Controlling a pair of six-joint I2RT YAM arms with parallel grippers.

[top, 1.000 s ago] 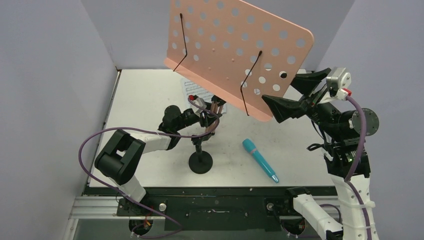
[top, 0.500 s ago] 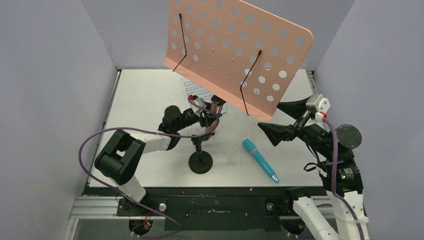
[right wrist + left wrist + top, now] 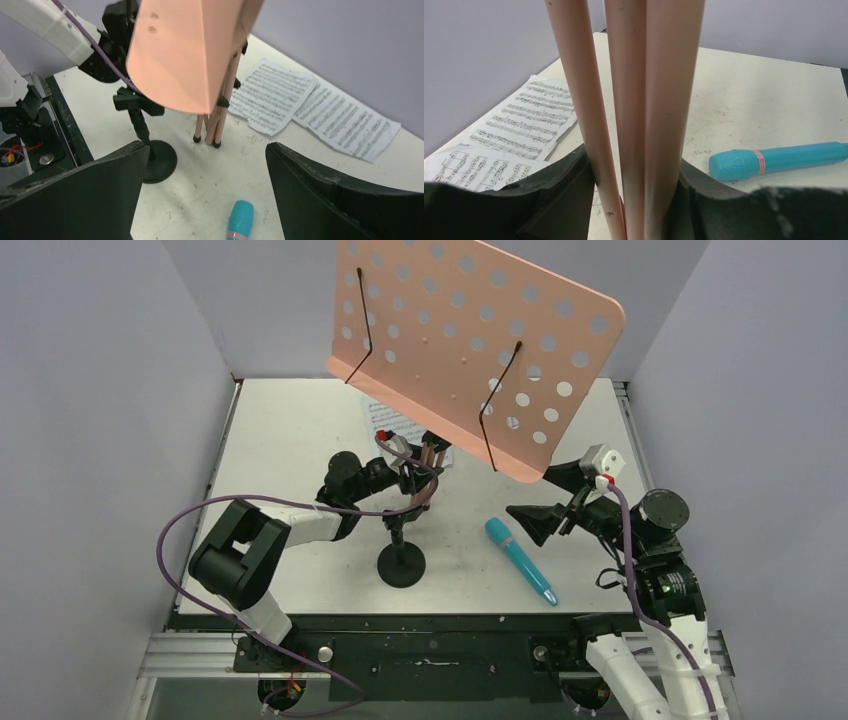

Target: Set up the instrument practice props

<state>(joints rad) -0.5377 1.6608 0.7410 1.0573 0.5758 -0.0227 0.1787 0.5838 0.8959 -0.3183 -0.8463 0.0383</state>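
Right arm: over the last second I brought it down from the right edge of the music stand point(image 3: 470, 340) at upper right to centre right, above the microphone point(image 3: 520, 560).
Right fingers point(image 3: 206, 147): spread wide, holding nothing, same as before.
Left fingers point(image 3: 636, 170): unmoved, pinching the stand's bundled pink legs point(image 3: 634, 100) at frame centre.
Meaning: the stand seemed to depend on my left grip alone, its legs not yet splayed; the stand looked like my right hand's next hold.
Mic stand point(image 3: 400, 562): empty, lower centre of the worktop point(image 3: 290, 440).
Pages point(image 3: 320, 107): flat behind the legs.
Writing: printed music staves only, no readable title; the microphone's pink band point(image 3: 758, 161) was illegible.
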